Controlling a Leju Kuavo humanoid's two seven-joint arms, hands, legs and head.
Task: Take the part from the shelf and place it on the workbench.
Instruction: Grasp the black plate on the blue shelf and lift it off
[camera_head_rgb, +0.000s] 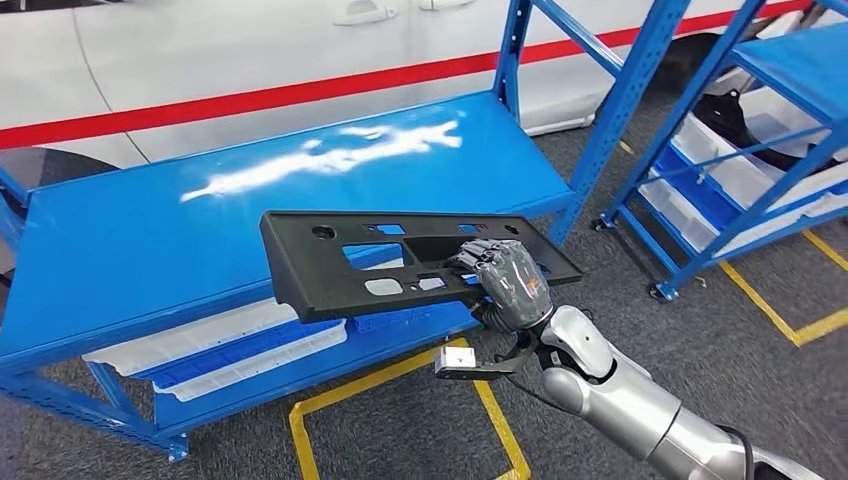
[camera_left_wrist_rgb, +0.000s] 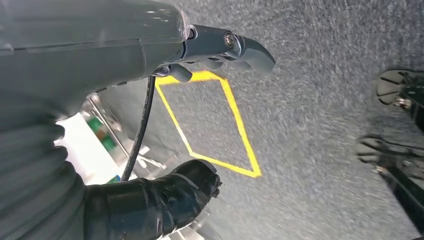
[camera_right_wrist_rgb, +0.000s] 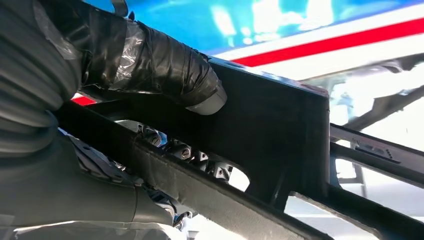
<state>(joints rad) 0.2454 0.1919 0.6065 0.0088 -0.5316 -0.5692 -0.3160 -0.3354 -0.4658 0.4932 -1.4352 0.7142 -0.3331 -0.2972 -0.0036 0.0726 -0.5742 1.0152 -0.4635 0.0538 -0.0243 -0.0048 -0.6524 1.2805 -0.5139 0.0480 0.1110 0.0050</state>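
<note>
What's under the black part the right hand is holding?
The black part, held by the right hand, hangs over the blue workbench top's front edge. White trays on the lower shelf show below; the part covers their right ends.

Hidden grips, cropped edges, smeared floor

In the head view the right hand covers the near right part of the black part, and its fingers vanish into a cutout, so how they lie underneath cannot be told. The part hides a stretch of the blue shelf, whose left end is cropped. The white car is cut off by the top edge. In the right wrist view the part runs off the frame. In the left wrist view the left hand is cropped and the grey floor is blurred.
</note>
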